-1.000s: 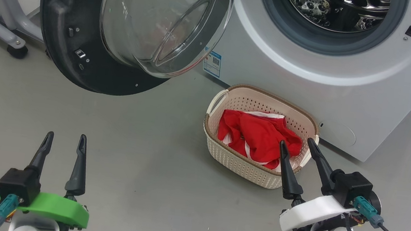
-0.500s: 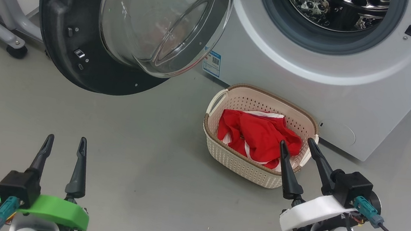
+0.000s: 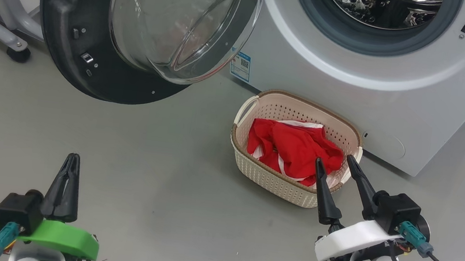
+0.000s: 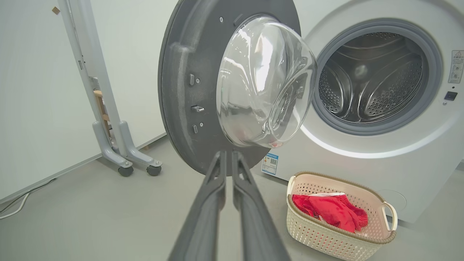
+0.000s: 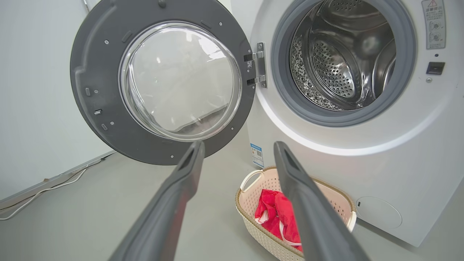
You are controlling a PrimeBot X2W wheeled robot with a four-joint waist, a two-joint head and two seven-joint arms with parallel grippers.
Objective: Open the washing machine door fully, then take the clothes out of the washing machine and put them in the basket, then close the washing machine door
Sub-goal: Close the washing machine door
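Door: the big round washing machine door (image 3: 70, 39), black rim and clear glass bowl, hangs wide open.
Machine: the big white boxy washing machine (image 3: 309, 82) stands behind the basket.
Clothes: the soft red clothes (image 3: 296, 149) with white trim lie inside the basket.
Basket: the small cream plastic basket (image 3: 270, 184) sits on the grey floor (image 3: 165, 175).
Left gripper (image 3: 71, 157): fingers squeezed almost together, holding nothing.
Right gripper (image 3: 334, 157): fingers wide apart, holding nothing, by the basket's edge.

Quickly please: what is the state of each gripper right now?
Left gripper: closed, fingers almost touching, holding nothing.
Right gripper: open, holding nothing.
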